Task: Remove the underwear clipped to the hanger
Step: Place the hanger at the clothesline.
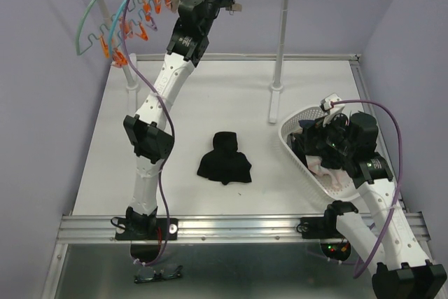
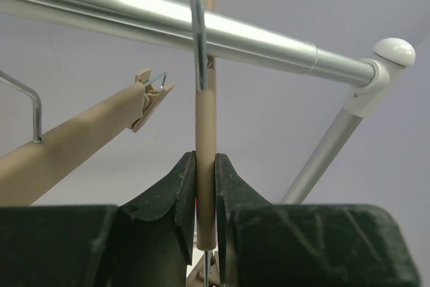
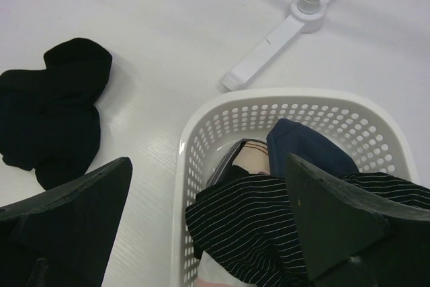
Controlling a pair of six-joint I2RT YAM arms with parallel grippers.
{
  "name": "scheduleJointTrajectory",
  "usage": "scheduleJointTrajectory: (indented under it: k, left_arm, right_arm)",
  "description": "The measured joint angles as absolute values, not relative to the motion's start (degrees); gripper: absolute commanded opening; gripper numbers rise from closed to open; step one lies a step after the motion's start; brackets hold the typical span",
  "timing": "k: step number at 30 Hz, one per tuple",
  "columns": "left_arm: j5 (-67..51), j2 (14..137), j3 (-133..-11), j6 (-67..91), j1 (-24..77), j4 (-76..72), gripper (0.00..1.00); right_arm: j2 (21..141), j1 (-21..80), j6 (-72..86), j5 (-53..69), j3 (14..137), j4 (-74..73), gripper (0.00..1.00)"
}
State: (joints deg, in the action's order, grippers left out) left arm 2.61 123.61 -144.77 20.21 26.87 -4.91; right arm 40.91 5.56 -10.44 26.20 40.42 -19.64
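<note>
Left wrist view: the left claw (image 2: 205, 189) is pressed together on the upright bar of a beige hanger (image 2: 205, 126), whose metal hook (image 2: 196, 31) sits over a silver rail (image 2: 269, 45). A second beige hanger (image 2: 74, 136) with a clip slants just beside it. The right claw (image 3: 208, 166) hangs spread wide, gripping nothing, over a white basket (image 3: 222, 109) that holds a black striped garment (image 3: 255, 226) and a navy piece (image 3: 302, 146). Black underwear (image 1: 224, 160) lies crumpled mid-surface (image 1: 210, 96), near the basket, well apart from the hangers
</note>
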Motion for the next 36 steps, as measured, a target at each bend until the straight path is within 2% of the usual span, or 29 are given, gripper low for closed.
scheduleJointTrajectory:
  k: [21,33,36]
  left_arm:
    - [5.08,128.46,-146.28,21.98,26.72,-8.93,0.01]
    - [5.17,128.44,-146.28,22.11,26.55,-8.93,0.37]
    - [5.19,128.4,-146.28,22.2,26.55,-8.86,0.38]
  right_arm:
    - [40.91,4.82,-10.26,26.85,40.42,-19.59,1.0]
    - [40.91,4.4,-10.26,27.09,40.42,-19.57,1.0]
    - [40.88,4.19,-10.26,27.16,40.42,-19.57,1.0]
